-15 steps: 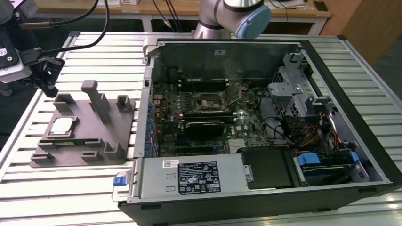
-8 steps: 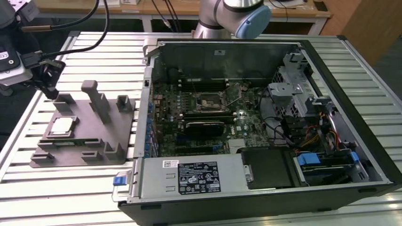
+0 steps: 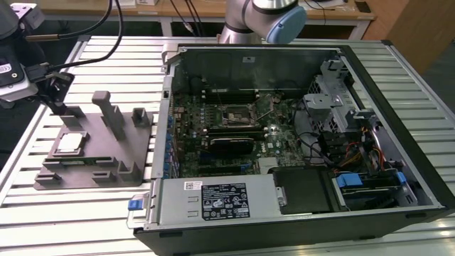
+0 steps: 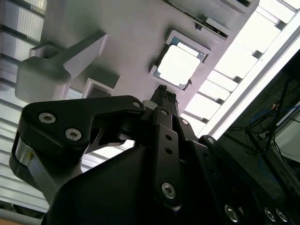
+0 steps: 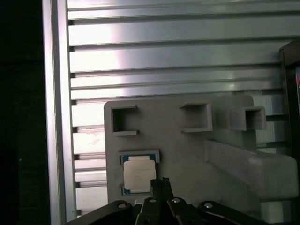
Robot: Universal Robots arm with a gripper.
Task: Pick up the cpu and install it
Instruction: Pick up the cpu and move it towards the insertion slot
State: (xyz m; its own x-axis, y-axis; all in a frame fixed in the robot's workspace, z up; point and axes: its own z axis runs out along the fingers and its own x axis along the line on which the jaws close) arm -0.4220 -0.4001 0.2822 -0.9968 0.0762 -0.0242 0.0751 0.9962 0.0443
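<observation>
The cpu (image 3: 69,143) lies flat, silver top up, in a shallow square pocket of the grey plastic fixture (image 3: 106,160). The fixture sits on the slatted metal table (image 3: 85,213), at the exterior view's left of the open computer case (image 3: 419,160).

The gripper (image 3: 57,106) hangs over the far part of that fixture, beside one of its upright blocks. It is above the chip and a little behind it, not touching it.

In the first wrist view the fingertips (image 5: 161,182) sit just beside one edge of the cpu (image 5: 139,174), off its middle. In the second wrist view the gripper (image 4: 162,90) points at the fixture (image 4: 136,42) close to one corner of the bright chip (image 4: 178,65).

The fingers look drawn together into one narrow tip (no gap shows between them in either wrist view), and nothing is held between them.

Inside the case the motherboard socket (image 3: 235,114) lies well apart from the chip, across the case wall. The silver power supply box (image 3: 213,200) fills the case's near corner.
</observation>
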